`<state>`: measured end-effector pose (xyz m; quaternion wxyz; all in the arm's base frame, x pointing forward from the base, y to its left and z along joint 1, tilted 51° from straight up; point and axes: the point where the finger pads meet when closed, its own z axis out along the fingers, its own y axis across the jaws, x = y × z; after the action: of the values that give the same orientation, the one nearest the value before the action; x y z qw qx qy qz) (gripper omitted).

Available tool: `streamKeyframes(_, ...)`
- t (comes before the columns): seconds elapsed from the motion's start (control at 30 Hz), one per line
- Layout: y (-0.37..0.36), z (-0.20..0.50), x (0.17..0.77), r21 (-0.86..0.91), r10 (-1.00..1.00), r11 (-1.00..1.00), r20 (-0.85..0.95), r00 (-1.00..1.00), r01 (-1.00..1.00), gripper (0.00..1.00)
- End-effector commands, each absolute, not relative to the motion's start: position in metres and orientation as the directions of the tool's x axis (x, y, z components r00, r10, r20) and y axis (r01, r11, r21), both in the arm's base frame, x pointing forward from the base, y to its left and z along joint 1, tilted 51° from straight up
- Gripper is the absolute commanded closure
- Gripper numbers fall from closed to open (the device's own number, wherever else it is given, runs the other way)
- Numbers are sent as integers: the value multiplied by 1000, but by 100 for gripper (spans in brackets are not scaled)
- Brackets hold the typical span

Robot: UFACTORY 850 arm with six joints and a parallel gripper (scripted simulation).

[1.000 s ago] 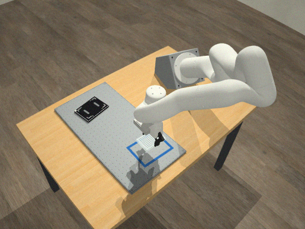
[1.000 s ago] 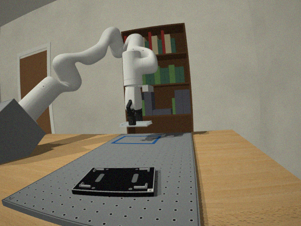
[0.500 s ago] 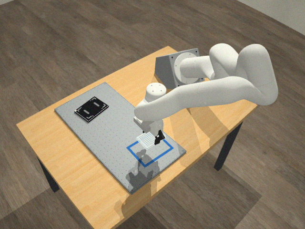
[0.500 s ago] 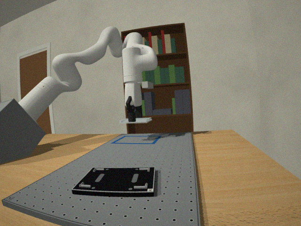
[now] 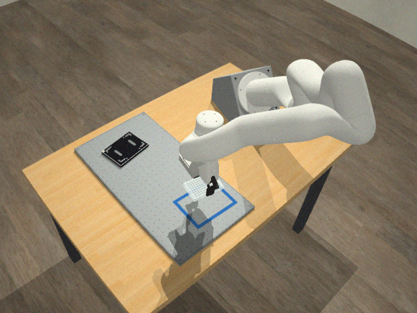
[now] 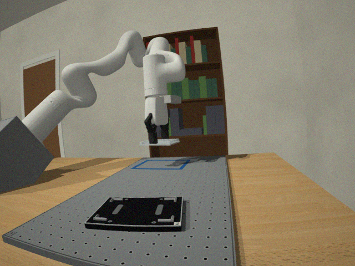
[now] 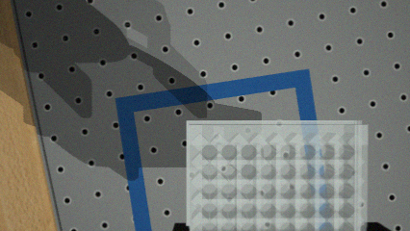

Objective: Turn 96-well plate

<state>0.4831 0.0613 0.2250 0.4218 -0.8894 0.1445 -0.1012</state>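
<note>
My gripper (image 5: 209,186) is shut on the clear 96-well plate (image 5: 201,188) and holds it level in the air above the grey breadboard. In the exterior view the plate (image 6: 159,142) hangs under the gripper (image 6: 156,137), well above the blue-outlined rectangle (image 6: 160,164). In the wrist view the plate (image 7: 275,175) covers the lower right part of the blue rectangle (image 7: 212,96). The black plate nest N1 (image 5: 124,148) stands empty at the far end of the breadboard; it also shows in the exterior view (image 6: 137,213). I cannot tell where the plate's cut-off corner is.
The grey perforated breadboard (image 5: 158,178) lies on a wooden table. The arm's grey base block (image 5: 232,90) stands at the table's back edge. The blue rectangle (image 5: 204,205) is near the breadboard's right end, close to the edge.
</note>
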Motion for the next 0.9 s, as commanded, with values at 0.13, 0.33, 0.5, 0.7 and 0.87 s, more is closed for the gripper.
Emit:
streamKeyframes(0.13,46,211,488,-772,-462,-517,-113,879,-371,100)
streamKeyframes(0.33,31,197,491,-734,-556,-414,-264,788,-538,100)
streamKeyframes(0.5,20,186,494,-680,-617,-316,-382,688,-661,100)
streamKeyframes(0.7,10,177,497,-623,-653,-232,-469,594,-747,100)
streamKeyframes(0.87,-2,165,500,-537,-683,-120,-566,462,-835,100)
